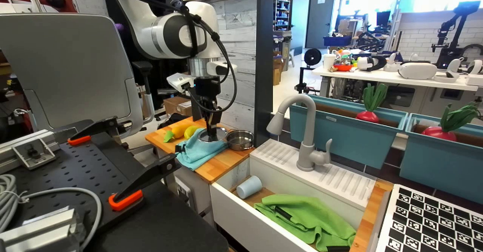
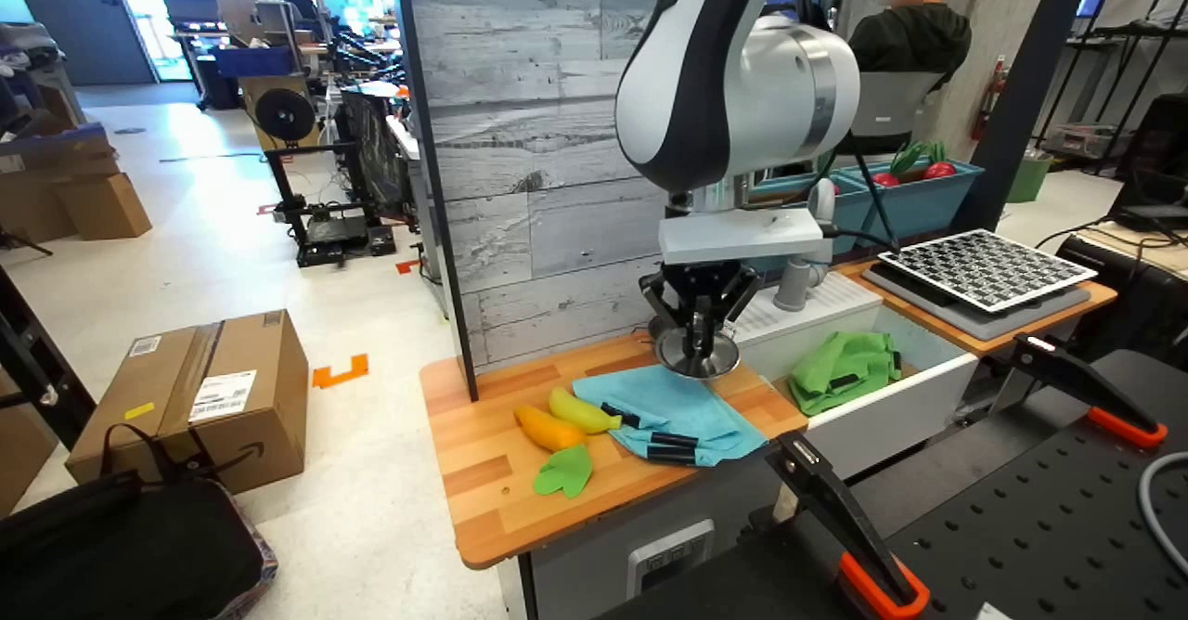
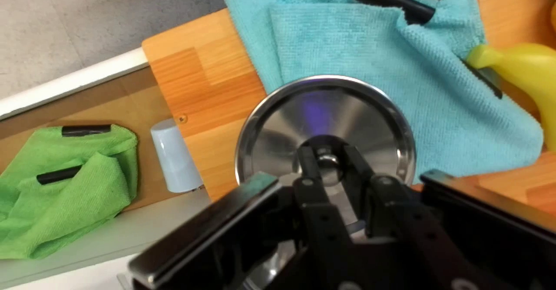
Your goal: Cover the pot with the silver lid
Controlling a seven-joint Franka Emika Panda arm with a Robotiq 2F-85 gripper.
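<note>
- Find two things inside the white sink (image 1: 237, 218): one pale-blue cup (image 1: 249, 187), lying on its side, and one crumpled green towel (image 1: 307, 216).
- Count one gray faucet (image 1: 307, 142), upright on the ribbed ledge (image 1: 351, 182) of the sink.
- Find one small silver pot (image 1: 241, 145), upright and open-topped on the wooden bench (image 1: 222, 166), just beside a corner of the sink.
- Count one silver lid (image 3: 282, 120), near the same corner of the sink, pinched by the knob (image 3: 329, 163) in the closed end effector (image 3: 329, 156); cannot tell whether touching anything below.
- See one blue towel (image 3: 343, 42), folded over itself on the bench, near the sink.
- Count one yellow banana (image 2: 577, 408), one rounded orange item (image 2: 549, 430) and one green leaf-shaped piece (image 2: 564, 471) on the bench, well apart from the sink.
- Count two teal planters (image 1: 347, 139) behind the sink, brown inside: see one red radish (image 1: 367, 117) in the nearer and, in an exterior view, two radishes (image 2: 939, 170) in the farther.
- See one checkered board (image 2: 988, 270) on a gray slab (image 2: 1047, 312), beyond the far end of the sink.
- Count two black clamps (image 2: 845, 516) with orange ends in both exterior views, on a black perforated panel (image 2: 1030, 518) across from the front of the sink.
</note>
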